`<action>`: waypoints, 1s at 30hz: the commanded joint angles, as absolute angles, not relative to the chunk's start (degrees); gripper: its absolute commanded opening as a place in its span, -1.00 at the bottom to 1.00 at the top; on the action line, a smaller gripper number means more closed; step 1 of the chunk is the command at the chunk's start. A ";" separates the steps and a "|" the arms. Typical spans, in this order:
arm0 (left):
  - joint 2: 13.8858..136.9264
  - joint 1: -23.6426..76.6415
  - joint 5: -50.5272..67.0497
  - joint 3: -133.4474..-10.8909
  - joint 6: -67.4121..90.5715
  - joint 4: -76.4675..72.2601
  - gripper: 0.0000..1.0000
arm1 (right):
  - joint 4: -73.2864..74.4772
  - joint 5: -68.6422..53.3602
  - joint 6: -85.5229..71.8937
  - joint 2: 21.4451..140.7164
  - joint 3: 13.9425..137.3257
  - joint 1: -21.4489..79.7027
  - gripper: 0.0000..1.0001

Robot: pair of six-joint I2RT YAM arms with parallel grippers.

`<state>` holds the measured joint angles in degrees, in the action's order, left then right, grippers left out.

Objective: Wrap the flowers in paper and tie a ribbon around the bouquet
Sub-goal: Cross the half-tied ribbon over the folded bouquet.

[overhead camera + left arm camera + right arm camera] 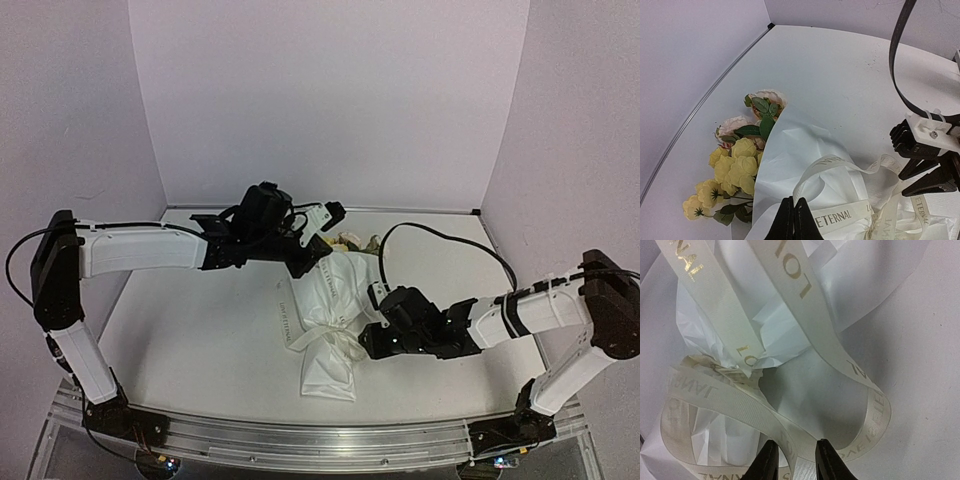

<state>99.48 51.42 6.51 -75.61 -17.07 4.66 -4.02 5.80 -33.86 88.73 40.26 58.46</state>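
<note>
A white, lightly scuffed desk point(200, 330) is enclosed by plain pale lilac walls point(330, 100) at the back and both sides, and a metal rail point(300, 440) is fixed along its near edge. Seen from above, the bouquet point(330, 370) is laid at the middle of the desk, with its blooms turned to 12 o'clock and its tapered end to 6 o'clock. The yellow and cream flowers point(740, 165) are sheathed in the crinkly white paper point(800, 145). The ribbon point(805, 330) is looped and knotted about the waist of the cone, and a loose tail is left on the desk at 9 o'clock of it. A black cable point(440, 240) is arched over the desk at 2 o'clock of the bouquet. The left claw point(792, 202) is shut, its tips set against a ribbon loop; whether the band is pinched cannot be told. The right claw point(796, 442), at 3 o'clock of the knot, is held narrowly apart, with the ribbon passed between its fingers. "ETERNAL" is printed on the ribbon in gold-toned letters, and "LO" can be read elsewhere.
</note>
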 commanded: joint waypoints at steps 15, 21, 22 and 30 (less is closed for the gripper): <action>94.48 51.33 7.23 -80.47 -12.57 14.77 -1.00 | -0.70 9.69 -32.02 86.39 40.97 60.71 -1.00; 93.71 51.32 7.27 -84.71 -4.48 26.14 -1.00 | 8.57 11.67 -25.94 82.95 45.44 60.67 -1.00; 93.57 51.32 7.09 -85.25 -3.11 27.96 -1.00 | 9.13 12.08 -24.95 82.73 45.94 60.68 -1.00; 92.29 51.24 11.16 -89.04 4.43 42.47 -1.00 | 11.52 12.85 -19.36 84.28 50.12 60.55 -1.00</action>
<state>95.08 51.42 7.80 -85.36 -1.00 33.12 8.95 10.41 -23.77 84.12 47.04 60.45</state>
